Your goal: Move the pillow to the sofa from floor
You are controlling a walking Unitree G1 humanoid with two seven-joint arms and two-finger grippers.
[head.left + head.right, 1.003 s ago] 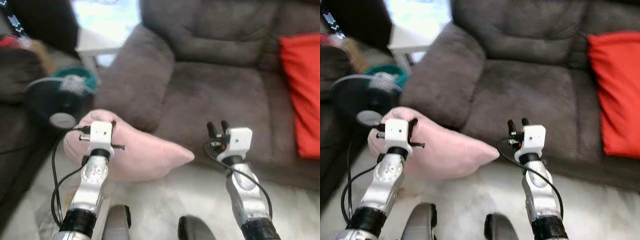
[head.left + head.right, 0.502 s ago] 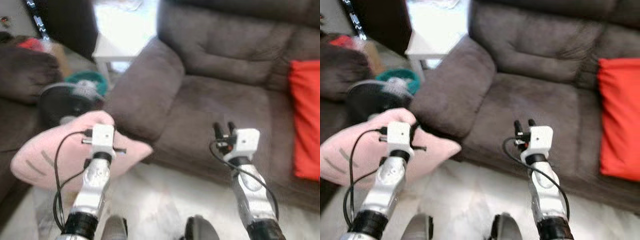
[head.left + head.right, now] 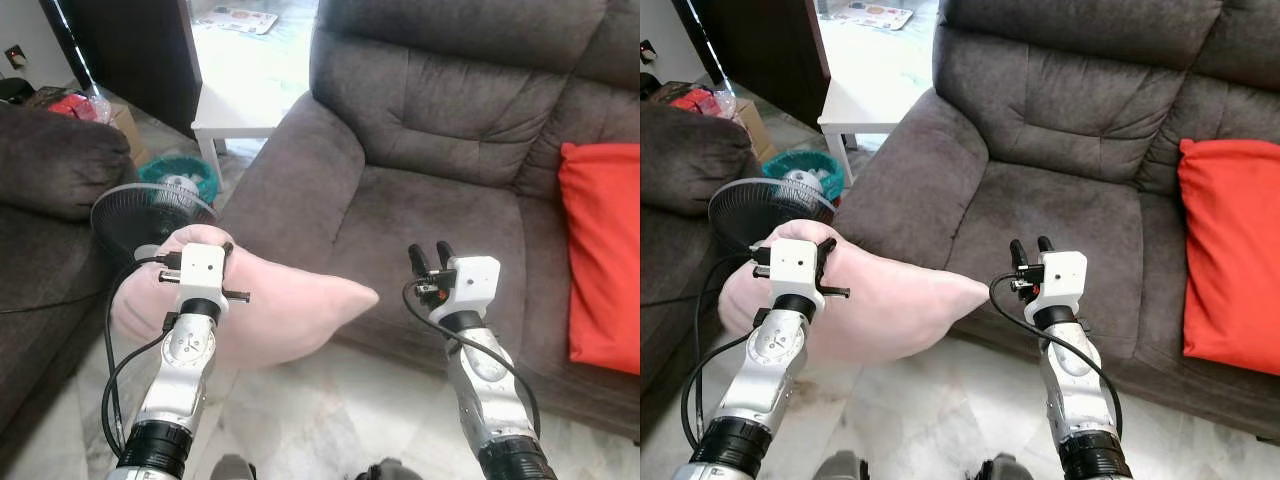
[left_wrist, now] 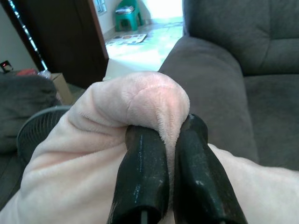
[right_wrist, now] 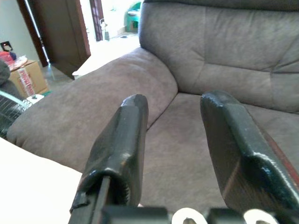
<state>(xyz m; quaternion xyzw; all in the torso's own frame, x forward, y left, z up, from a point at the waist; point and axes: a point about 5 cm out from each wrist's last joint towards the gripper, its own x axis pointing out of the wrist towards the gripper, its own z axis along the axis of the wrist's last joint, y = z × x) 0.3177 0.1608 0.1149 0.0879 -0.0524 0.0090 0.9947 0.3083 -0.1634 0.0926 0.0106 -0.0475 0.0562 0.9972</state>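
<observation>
The left gripper (image 4: 161, 154) pinches a fold of the pink pillow (image 3: 270, 305), held off the floor before the sofa (image 3: 440, 130), its long axis pointing right. The right gripper (image 5: 175, 140) hangs open, empty.

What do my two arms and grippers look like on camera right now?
Both arms are silver metal with black collars lower down. Each wrist carries a white boxy camera block, with a black cable looping back along the forearm. The left gripper and right gripper each have two long, glossy black fingers with rounded tips.
</observation>
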